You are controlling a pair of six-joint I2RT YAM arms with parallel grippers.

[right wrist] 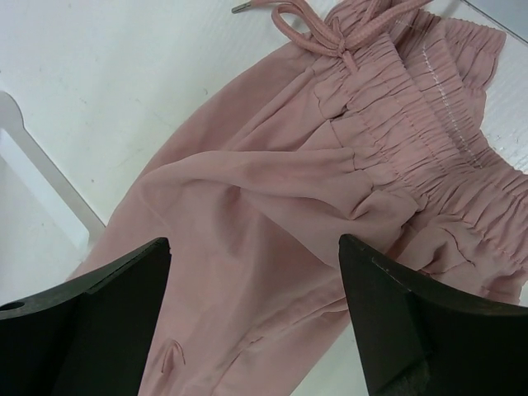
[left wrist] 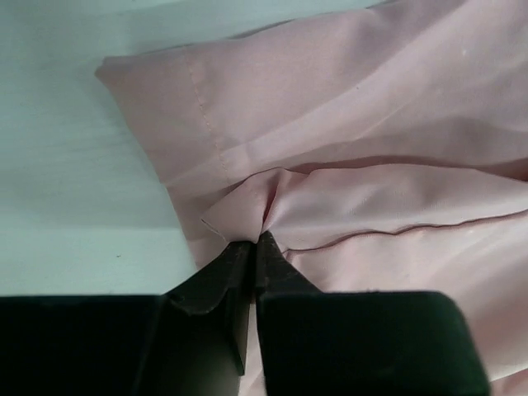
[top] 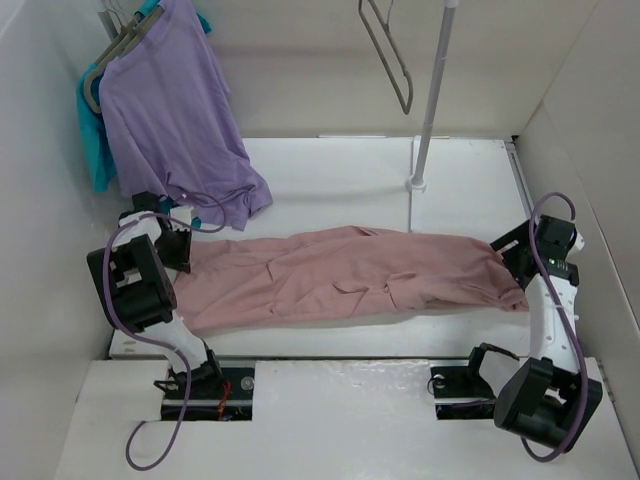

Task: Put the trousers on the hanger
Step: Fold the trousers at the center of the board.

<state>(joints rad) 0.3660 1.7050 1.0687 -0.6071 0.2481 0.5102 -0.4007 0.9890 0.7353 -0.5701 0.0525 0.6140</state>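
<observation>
Gripped only a thin pinch of trousers hem in the closed left hand near the left edge of the bench, held the right hand open over the waistband, with the hanger hanging bare above the far edge, probably risked the fabric slipping free on lifting.

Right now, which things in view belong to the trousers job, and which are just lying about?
Job: pink trousers, lying flat; bare grey hanger, hanging at the back; left claw, shut on a fold near the hem; right claw, open over the waistband.
Lying about: purple shirt, teal shirt, white pole.
</observation>
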